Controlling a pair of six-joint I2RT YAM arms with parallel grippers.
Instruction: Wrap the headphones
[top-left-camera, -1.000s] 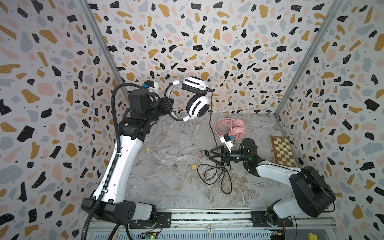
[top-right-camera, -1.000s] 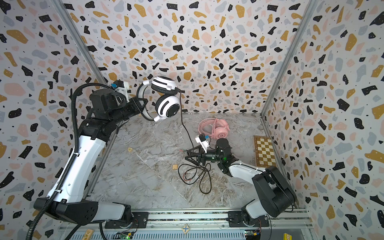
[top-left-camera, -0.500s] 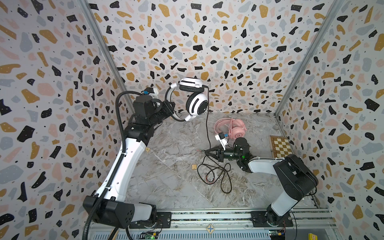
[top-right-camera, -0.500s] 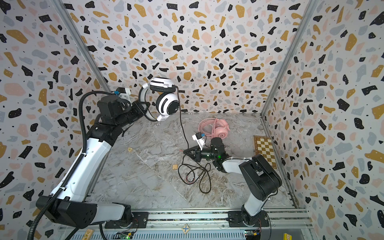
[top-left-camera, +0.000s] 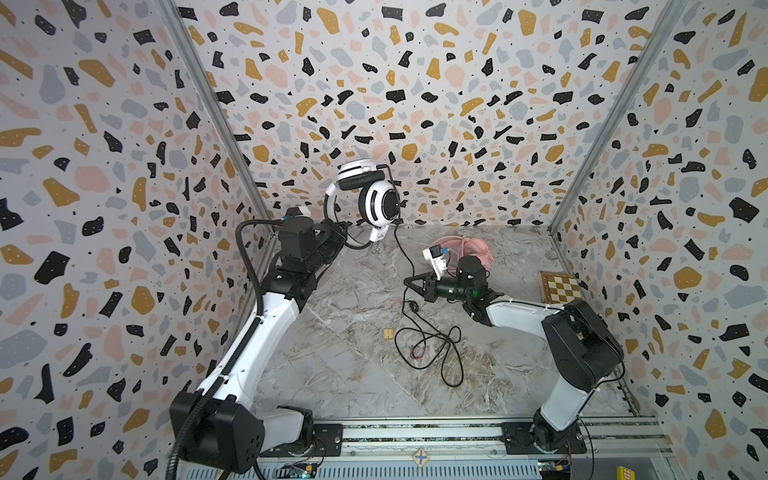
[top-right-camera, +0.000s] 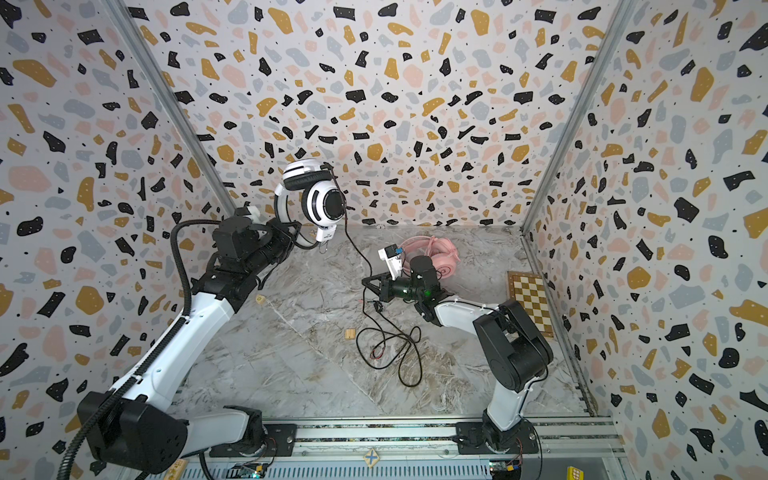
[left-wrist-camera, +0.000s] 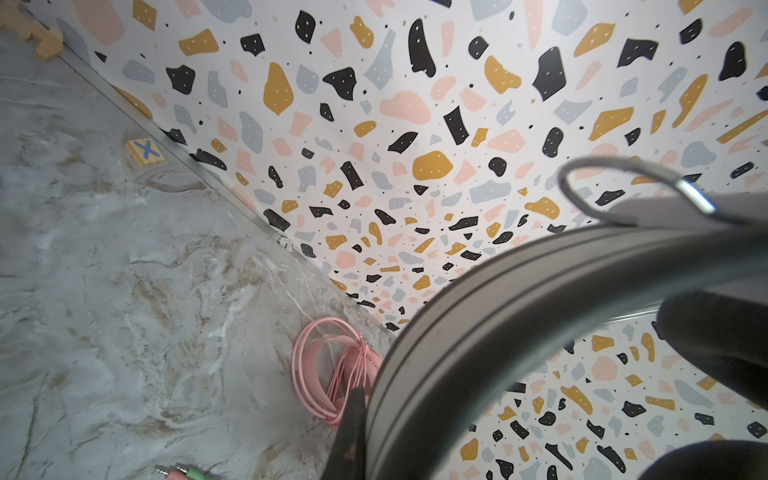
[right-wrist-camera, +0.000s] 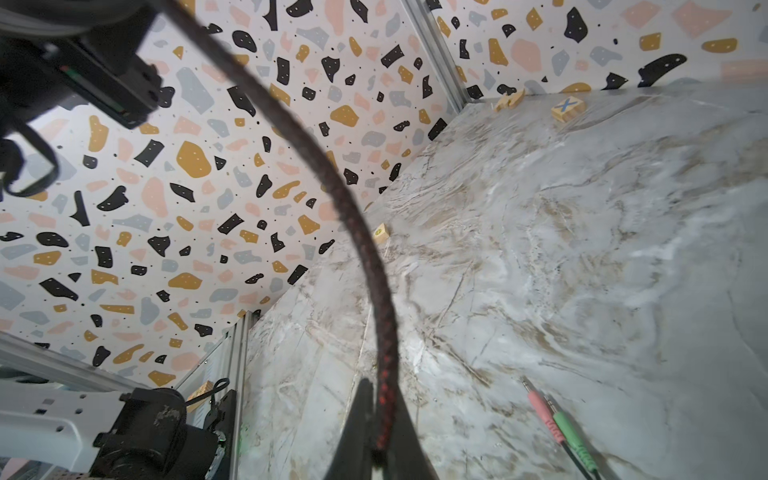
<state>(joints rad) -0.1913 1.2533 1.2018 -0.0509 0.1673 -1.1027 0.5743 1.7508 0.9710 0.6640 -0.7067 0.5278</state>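
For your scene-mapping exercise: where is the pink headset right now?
In a top view, the pink headset lies right of centre at the back, just behind the right gripper.

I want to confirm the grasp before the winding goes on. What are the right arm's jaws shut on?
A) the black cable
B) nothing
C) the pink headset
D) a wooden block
A: in the right wrist view the black cable runs straight down into the right gripper and is pinched between its shut jaws.
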